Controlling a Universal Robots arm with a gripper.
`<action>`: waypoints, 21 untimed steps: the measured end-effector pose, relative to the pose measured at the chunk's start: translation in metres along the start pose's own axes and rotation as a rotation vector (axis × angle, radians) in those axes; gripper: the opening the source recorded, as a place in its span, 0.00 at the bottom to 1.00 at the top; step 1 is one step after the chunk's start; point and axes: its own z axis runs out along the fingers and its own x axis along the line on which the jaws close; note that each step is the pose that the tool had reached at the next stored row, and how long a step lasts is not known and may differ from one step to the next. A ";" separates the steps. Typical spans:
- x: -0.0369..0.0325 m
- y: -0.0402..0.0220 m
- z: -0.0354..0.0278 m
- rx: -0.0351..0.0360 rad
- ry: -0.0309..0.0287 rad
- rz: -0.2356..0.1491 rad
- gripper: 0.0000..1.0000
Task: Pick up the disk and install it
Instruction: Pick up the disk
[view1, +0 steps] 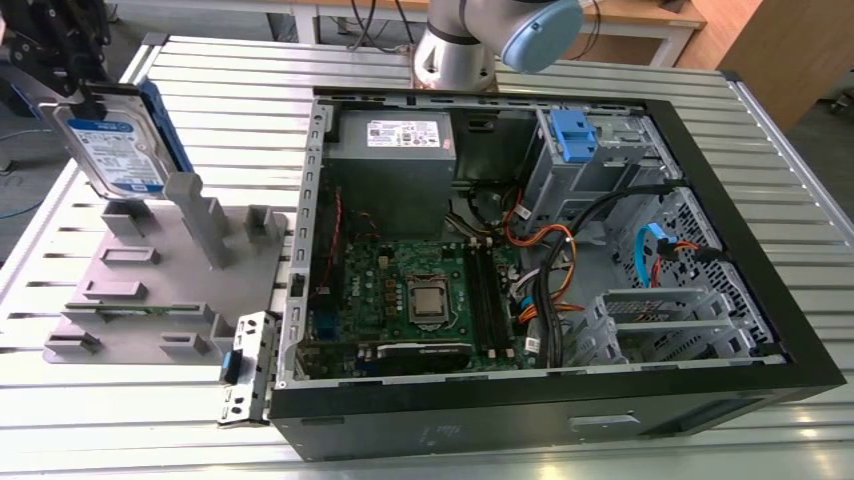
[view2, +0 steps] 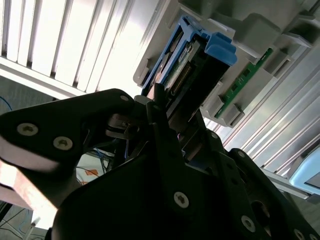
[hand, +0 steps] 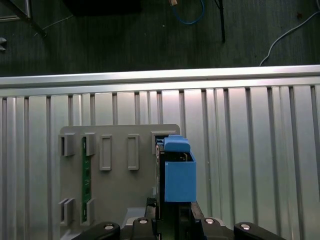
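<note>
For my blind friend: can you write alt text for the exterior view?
Black fingers grip the disk, silver and blue-framed, above a grey holder on a table; an open computer case lies at the exterior view's right.

No legible small print on the disk (view1: 118, 148)

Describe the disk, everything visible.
The disk is a flat silver metal drive with a white-and-blue label, edged by a blue plastic frame. It stands on edge, slightly tilted, over the grey fixture plate at the exterior view's left, outside the computer case. The gripper grips its upper end.
</note>
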 end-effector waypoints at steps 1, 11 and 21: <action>0.0000 0.0000 -0.0005 0.0000 0.0000 0.000 0.35; -0.0002 0.0001 -0.0034 0.0001 -0.0001 0.000 0.35; -0.0006 0.0002 -0.0048 0.0001 0.0000 0.000 0.35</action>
